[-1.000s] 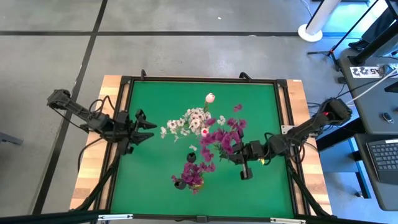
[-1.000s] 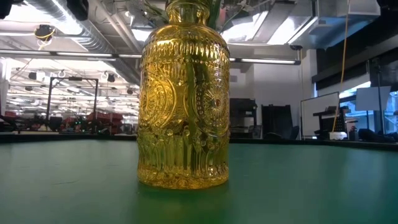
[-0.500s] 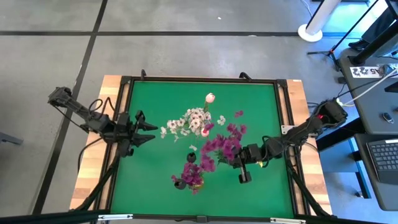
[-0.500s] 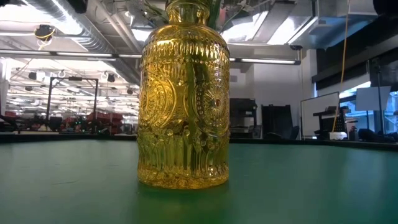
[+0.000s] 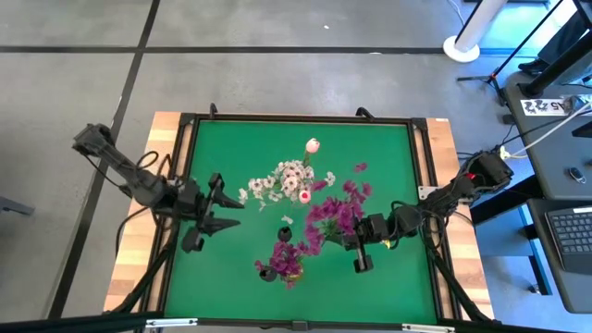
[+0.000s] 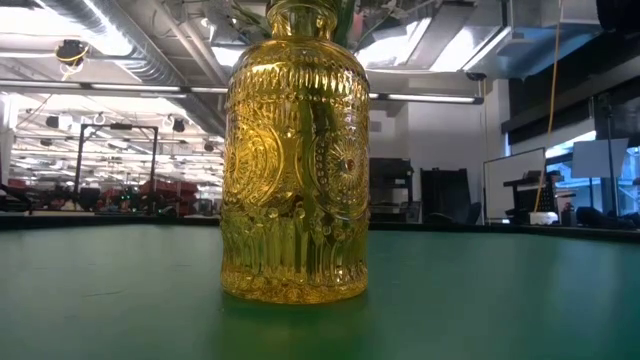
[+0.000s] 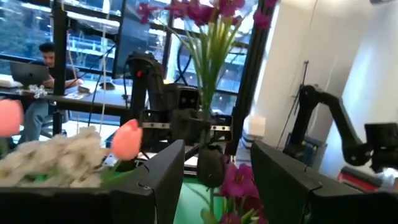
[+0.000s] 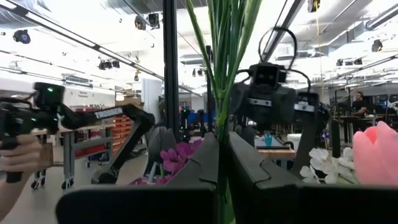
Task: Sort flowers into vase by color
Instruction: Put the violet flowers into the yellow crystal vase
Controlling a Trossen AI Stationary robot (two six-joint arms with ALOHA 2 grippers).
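My right gripper (image 5: 351, 237) is over the table's right half, shut on a bunch of magenta flowers (image 5: 335, 213). A golden-yellow glass vase (image 6: 295, 150) stands on its base on the green table near the front edge, with more magenta flowers (image 5: 287, 253) in it. White blossoms (image 5: 282, 178) and pink tulips (image 5: 313, 145) stand at the table's middle; what they stand in is hidden under the blooms. My left gripper (image 5: 225, 211) hangs open over the table's left half, pointing toward the flowers, with nothing between its fingers (image 7: 166, 167). My right gripper pinches several thin green stems (image 8: 219, 149) of the magenta bunch between its two fingers (image 8: 202, 163). The fingers come about level from the table's right and lie across the stems. The bunch stands nearly upright, blooms (image 7: 205, 9) at the top. The stems' lower ends do not show.
A black frame (image 5: 301, 118) runs around the green mat, with wooden table edge (image 5: 168, 129) outside it. Bare green mat lies at the far left and near right corners. A person (image 7: 43, 53) sits at a desk in the room beyond the table.
My left gripper has risen and swung toward the table's near edge and a little rightward, staying open. My right gripper has stayed nearly in place; its magenta bunch has tipped slightly.
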